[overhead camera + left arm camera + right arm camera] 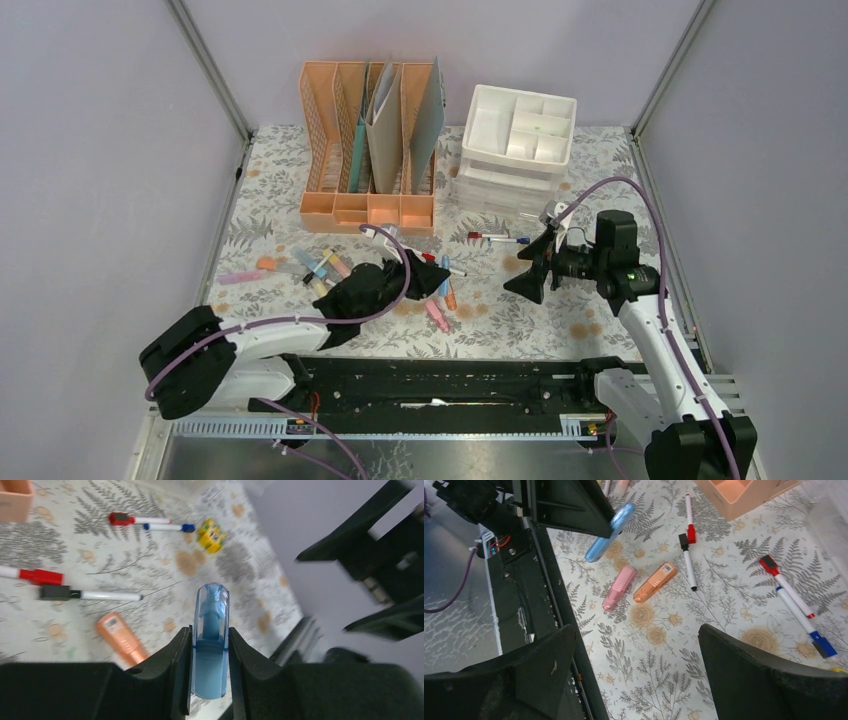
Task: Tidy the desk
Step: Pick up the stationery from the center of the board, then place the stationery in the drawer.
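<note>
The desk (600, 310) is covered in pale fern-print cloth. My left gripper (428, 272) is over its middle, shut on a blue highlighter (211, 640) that lies level between the jaws; the highlighter also shows in the right wrist view (610, 532). On the cloth below lie a pink highlighter (620, 586), an orange highlighter (655, 581), a red-capped marker (689, 517) and a black-capped marker (687, 562). My right gripper (527, 272) is open and empty above the desk's right part, its jaws wide apart over bare cloth (635, 630).
A peach file rack (368, 150) holding folders stands at the back, with a white drawer unit (515, 150) to its right. Two markers (498, 238) lie in front of the drawers, near a small yellow item (211, 535). Several highlighters (310, 265) lie at the left.
</note>
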{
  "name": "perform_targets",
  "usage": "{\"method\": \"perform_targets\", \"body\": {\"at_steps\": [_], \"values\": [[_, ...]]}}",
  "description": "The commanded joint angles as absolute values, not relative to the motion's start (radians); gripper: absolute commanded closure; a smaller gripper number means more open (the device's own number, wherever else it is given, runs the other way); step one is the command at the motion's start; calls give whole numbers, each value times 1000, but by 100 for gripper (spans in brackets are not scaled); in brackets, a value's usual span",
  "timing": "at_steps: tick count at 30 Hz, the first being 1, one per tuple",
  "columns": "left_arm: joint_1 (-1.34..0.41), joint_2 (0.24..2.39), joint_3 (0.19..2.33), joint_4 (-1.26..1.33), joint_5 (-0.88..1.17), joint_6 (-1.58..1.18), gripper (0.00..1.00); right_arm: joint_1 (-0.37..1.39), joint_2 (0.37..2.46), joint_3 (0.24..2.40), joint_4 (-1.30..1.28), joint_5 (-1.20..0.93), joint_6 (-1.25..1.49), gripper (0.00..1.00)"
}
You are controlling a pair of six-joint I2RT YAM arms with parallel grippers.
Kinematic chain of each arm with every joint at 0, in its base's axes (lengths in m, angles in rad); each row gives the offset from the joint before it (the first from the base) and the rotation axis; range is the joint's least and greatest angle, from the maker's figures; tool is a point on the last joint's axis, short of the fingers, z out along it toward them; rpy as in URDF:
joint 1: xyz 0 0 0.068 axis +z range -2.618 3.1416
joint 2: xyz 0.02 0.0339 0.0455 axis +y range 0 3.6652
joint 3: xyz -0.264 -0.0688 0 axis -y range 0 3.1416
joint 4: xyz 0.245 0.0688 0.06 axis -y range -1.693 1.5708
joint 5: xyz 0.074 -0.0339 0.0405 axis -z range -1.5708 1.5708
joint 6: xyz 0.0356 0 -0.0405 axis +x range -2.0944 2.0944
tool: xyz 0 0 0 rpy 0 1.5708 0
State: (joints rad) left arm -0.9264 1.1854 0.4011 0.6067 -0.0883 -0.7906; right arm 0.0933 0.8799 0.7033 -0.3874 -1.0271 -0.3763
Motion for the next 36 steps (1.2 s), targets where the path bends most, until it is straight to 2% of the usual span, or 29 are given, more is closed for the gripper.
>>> {"method": "perform_targets", "body": {"at_steps": [1,5,8,13,17,27,30,33,35,36], "values": [[-953,1261,413,985,-149,-1021,100,145,893,685,-267,-1034,-274,0],[-1015,1363,474,1020,-282,-1102,100,165,926,684,-223,-983,-211,0],[-1060,1422,551,952,-393,-1128,100,170,946,683,-197,-979,-184,1],[-1104,1489,628,929,-457,-1126,100,191,961,678,-173,-948,-159,2],[-1137,1550,688,917,-483,-1142,100,203,988,682,-167,-940,-143,8],[-1179,1614,789,821,-534,-1177,100,218,1010,678,-142,-902,-107,36],[-1181,1611,796,815,-541,-1173,100,223,1018,682,-146,-891,-107,51],[-1183,1612,797,825,-539,-1169,100,225,1021,684,-148,-882,-108,62],[-1183,1612,791,839,-533,-1169,100,225,1023,690,-152,-873,-111,75],[-1183,1612,787,848,-530,-1166,96,225,1022,693,-157,-868,-113,84]]}}
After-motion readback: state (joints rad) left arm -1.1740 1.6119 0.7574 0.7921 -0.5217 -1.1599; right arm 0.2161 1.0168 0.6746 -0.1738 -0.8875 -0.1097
